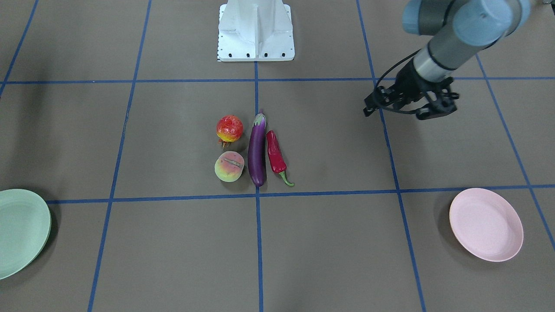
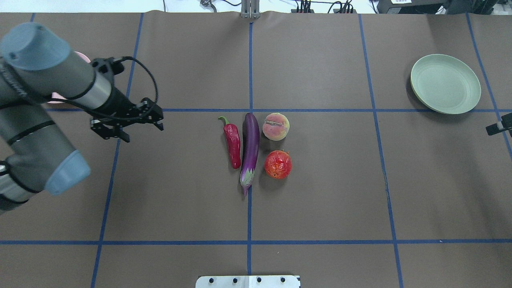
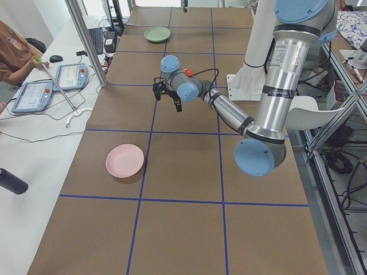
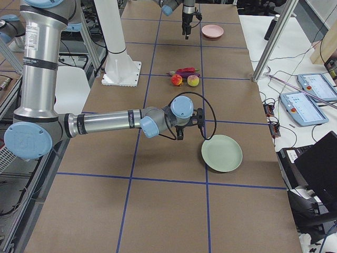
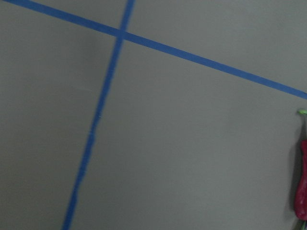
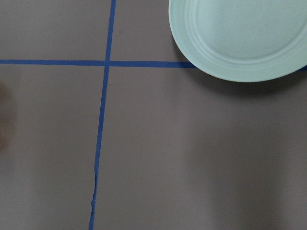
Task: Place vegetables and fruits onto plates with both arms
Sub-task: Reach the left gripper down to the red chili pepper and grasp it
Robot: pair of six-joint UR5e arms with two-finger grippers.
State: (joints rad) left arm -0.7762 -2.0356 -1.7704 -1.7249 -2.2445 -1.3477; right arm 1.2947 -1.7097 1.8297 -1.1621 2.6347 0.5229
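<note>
Pink plate [image 1: 485, 224] mostly behind L arm [image 2: 60, 78], overhead

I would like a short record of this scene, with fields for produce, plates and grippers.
Produce: chili pepper, eggplant, peach and pomegranate, grouped together, none on a plate.
Plates: pink plate on robot's left, green plate on its right, both empty.
Left gripper: open, empty, short of the produce.
Right gripper: near green plate; state unclear.

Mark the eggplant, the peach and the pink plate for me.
eggplant [image 2: 250, 148], overhead view, middle of its purple body.
peach [image 2: 276, 126], overhead view, the crease across its top.
pink plate [image 1: 485, 224], front-facing view, bare centre of the dish.
</note>
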